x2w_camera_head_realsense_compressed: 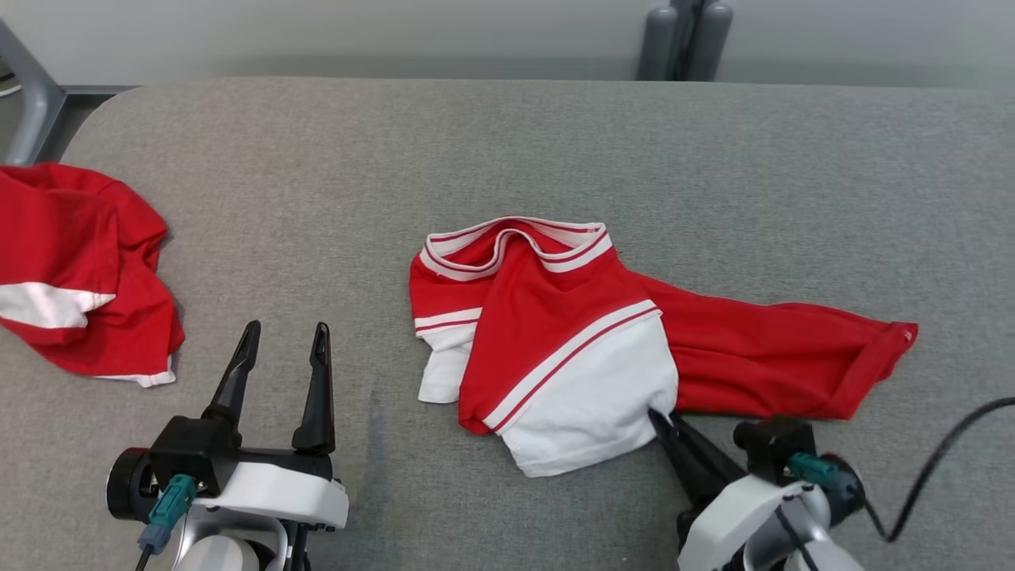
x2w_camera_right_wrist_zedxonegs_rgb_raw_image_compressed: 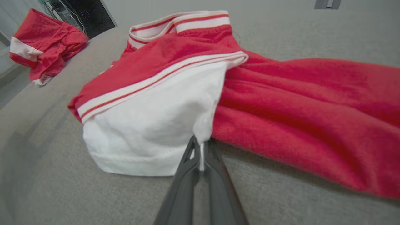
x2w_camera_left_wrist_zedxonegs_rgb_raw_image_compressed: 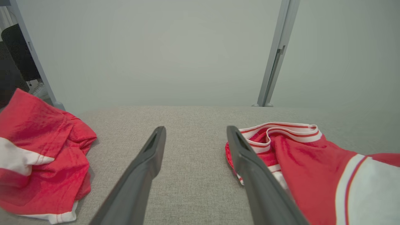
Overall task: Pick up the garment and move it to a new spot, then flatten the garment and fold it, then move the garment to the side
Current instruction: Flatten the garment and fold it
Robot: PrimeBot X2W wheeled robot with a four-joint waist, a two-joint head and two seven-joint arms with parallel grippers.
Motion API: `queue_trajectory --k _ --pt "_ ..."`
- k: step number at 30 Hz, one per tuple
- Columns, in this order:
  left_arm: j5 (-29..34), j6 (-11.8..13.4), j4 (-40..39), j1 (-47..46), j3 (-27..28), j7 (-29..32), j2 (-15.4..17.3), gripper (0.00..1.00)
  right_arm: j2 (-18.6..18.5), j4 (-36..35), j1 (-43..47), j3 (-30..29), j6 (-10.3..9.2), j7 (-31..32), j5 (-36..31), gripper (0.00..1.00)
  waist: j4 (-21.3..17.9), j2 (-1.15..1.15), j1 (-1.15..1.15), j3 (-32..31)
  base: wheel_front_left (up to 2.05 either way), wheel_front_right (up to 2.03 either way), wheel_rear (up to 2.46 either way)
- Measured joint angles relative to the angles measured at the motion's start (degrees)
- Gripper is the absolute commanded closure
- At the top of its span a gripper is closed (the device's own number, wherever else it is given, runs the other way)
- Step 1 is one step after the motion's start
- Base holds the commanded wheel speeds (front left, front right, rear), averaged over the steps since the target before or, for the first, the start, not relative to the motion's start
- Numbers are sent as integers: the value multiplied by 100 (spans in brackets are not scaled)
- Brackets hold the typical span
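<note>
Garment crumpled at middle of desk | right tool clamped on its white corner, pinch maybe thin | left tool apart, idle | lift slowly, watch for slip

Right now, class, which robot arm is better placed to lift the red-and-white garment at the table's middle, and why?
Right. The right gripper is shut on the white edge of the garment; the left gripper stands open over bare table, apart from it.
</note>
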Motion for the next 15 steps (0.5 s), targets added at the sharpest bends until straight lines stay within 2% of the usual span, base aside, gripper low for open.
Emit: queue_trajectory --k 4,9,12,15 --pt "-9 19 18 0 2 -18 16 0 -105 -844 23 -101 1 124 -34 100 -152 0 0 -52 0 0 0" --pt "-35 41 13 0 -10 -22 27 0 -186 -1898 66 -499 1 353 -142 100 -315 0 0 -112 0 0 0" --pt "-35 43 8 -1 -40 -16 32 0 -191 -2390 53 -862 1 416 -212 100 -378 0 0 -125 0 0 0" --pt "-36 43 5 -9 -65 -13 42 0 -211 -2588 13 -1465 1 468 -302 100 -417 0 0 -117 0 0 0"
